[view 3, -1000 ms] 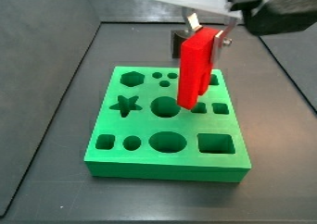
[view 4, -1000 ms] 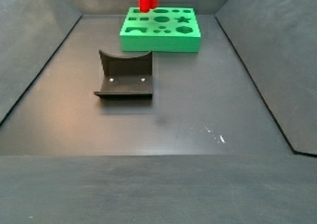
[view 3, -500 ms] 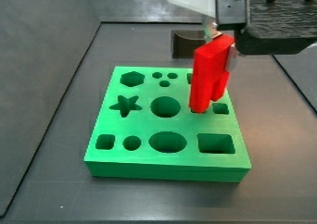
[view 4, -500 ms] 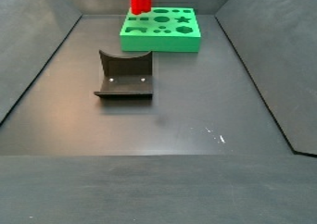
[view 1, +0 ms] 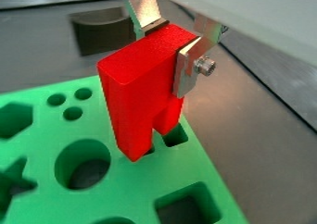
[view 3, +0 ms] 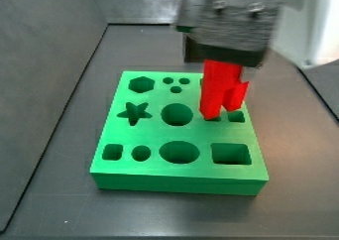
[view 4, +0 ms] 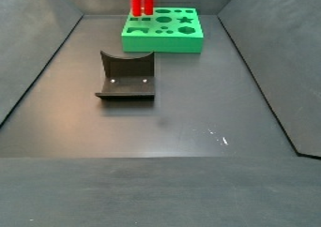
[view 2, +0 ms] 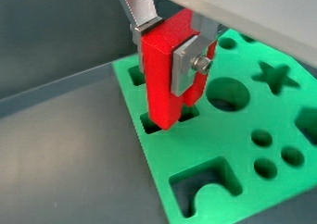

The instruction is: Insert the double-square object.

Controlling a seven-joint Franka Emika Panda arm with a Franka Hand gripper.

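The double-square object (view 3: 221, 90) is a bright red tall block, held upright. My gripper (view 3: 227, 58) is shut on its upper part; in both wrist views the silver fingers (view 1: 192, 66) (view 2: 186, 63) clamp its sides. It stands over the right edge of the green board (view 3: 146, 150). In a wrist view its two prongs (view 2: 158, 112) hang just above two small square holes (view 2: 154, 125) at the board's edge. How high they hang I cannot tell. In a side view the red block (view 4: 142, 0) rises at the far-left corner of the board (view 4: 170, 38).
The board has other cut-outs: a star (view 3: 133, 112), a hexagon (view 3: 141, 84), round holes (view 3: 177, 113) and a large square (view 3: 231, 153). The dark fixture (view 4: 126, 77) stands on the floor in front of the board and shows behind it in a wrist view (view 1: 99, 29).
The gripper has moved the red block toward the board's right edge and holds it just above the two small square holes.
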